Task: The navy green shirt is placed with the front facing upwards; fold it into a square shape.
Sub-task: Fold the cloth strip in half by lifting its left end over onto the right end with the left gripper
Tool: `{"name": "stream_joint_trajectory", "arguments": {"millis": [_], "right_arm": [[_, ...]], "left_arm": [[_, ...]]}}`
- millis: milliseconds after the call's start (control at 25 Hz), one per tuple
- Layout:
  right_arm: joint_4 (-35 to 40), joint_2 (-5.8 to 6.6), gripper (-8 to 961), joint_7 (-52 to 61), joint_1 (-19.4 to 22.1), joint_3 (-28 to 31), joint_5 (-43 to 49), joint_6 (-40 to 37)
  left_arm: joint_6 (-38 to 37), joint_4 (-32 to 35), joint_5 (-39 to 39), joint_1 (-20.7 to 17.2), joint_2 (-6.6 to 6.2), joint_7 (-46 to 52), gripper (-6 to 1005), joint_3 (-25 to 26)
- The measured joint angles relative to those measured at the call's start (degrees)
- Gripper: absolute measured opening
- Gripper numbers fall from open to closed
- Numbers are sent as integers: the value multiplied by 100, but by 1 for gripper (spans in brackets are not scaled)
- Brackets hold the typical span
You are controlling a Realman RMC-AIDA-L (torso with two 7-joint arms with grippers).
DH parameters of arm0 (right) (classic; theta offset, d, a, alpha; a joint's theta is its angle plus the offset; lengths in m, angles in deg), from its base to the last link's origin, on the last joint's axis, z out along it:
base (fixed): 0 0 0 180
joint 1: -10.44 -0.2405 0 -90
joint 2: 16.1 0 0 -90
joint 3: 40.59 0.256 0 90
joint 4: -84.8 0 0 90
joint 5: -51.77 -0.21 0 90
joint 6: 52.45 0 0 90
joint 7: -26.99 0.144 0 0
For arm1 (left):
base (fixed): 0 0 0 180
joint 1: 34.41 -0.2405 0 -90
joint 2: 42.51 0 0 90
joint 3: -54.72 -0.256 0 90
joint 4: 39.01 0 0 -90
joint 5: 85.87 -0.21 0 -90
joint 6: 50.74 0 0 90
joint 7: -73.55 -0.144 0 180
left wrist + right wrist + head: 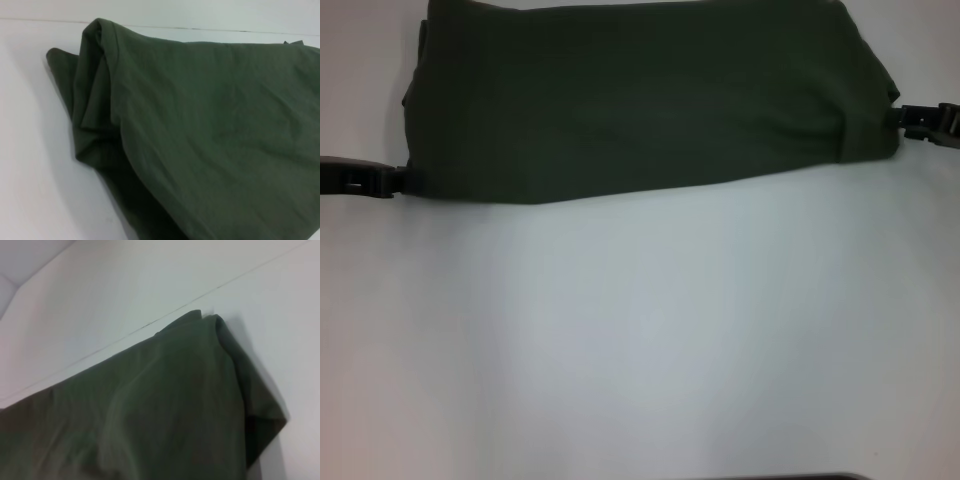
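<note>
both our grippers sit at the shirt (640, 100): left gripper (395, 181) at its left corner, right gripper (905, 118) at its right. the left jaws are shut; we cannot tell the right jaws' state. uneven pulling could skew the fold.

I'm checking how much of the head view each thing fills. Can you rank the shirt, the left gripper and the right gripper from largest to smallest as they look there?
1. The navy green shirt, by far the largest.
2 and 3. The left gripper and right gripper: both small and cut off by the picture's edges, too alike to rank.
</note>
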Motion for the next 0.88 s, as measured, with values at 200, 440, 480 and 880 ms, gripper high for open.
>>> {"name": "stream_joint_trajectory", "arguments": {"millis": [200, 440, 480, 880], "right_arm": [[-145, -11, 528, -1, -58, -19, -44, 71], [-165, -52, 511, -11, -115, 4, -50, 85], [-165, -60, 506, -15, -120, 4, -51, 87], [-165, -59, 458, -38, -111, 22, -193, 167]], "left_arm": [[10, 11, 0, 17, 1, -32, 5, 0], [13, 31, 0, 22, 1, -68, 5, 25], [13, 32, 0, 22, 1, -68, 5, 25], [12, 36, 0, 22, 0, -71, 6, 33]]}}
